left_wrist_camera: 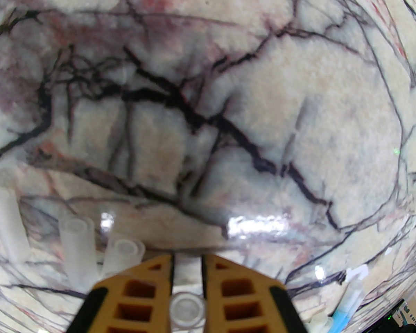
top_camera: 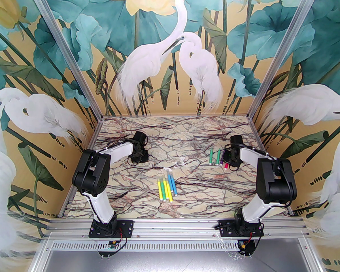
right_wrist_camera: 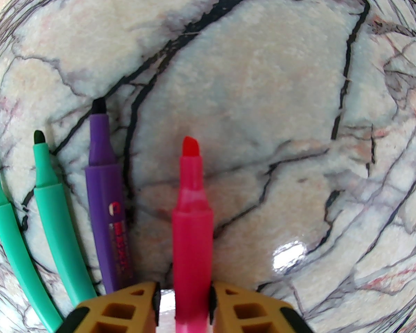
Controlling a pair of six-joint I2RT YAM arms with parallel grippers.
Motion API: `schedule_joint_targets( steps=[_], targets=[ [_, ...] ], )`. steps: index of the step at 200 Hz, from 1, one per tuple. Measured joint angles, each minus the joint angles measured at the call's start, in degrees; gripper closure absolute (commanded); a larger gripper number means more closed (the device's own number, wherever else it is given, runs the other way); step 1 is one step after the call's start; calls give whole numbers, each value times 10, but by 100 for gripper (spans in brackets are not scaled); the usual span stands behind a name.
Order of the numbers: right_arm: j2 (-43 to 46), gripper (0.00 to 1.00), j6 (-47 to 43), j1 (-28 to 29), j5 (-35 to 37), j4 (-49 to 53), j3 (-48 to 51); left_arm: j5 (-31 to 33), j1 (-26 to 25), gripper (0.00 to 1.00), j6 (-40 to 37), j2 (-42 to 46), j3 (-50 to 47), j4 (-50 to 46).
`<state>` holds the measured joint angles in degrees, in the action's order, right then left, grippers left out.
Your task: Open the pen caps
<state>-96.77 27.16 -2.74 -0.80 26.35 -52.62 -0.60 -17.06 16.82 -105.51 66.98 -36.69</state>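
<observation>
- Landmark for you: the row of yellow and blue pens (top_camera: pixel 166 187), lying side by side mid-way across the marble table (top_camera: pixel 187 135).
- Your left gripper (left_wrist_camera: pixel 188 267) sits beyond that row and off to its left, low over the marble. Its jaws are clamped together on one clear pen cap (left_wrist_camera: pixel 187 310), open mouth facing the wrist camera.
- Three loose caps (left_wrist_camera: pixel 78 248) lie on the marble just beside the left gripper's left finger, close to each other.
- Your right gripper (right_wrist_camera: pixel 184 290) sits beyond the row and off to its right, also low.
- The pink pen (right_wrist_camera: pixel 192 227) runs between its fingers, uncapped, red tip pointing away from the wrist. A sliver of table shows between one finger and the barrel, so the jaws look slightly apart around it rather than pinching; the barrel hides the other side.
- Just left of the pink pen, on the landmark row's side: a purple pen (right_wrist_camera: pixel 107 213), then two green pens (right_wrist_camera: pixel 52 220), all flat on the table with dark bare tips, none touching the pink one.
- The landmark row's far ends look whitish, possibly capped.
</observation>
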Motion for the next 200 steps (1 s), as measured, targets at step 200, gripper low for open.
schedule_joint_targets(
  steps=[200],
  targets=[
    [82, 55, -11, 30, -6, 31, 1, 3, 0, 70, -15, 1, 7, -15]
  ],
)
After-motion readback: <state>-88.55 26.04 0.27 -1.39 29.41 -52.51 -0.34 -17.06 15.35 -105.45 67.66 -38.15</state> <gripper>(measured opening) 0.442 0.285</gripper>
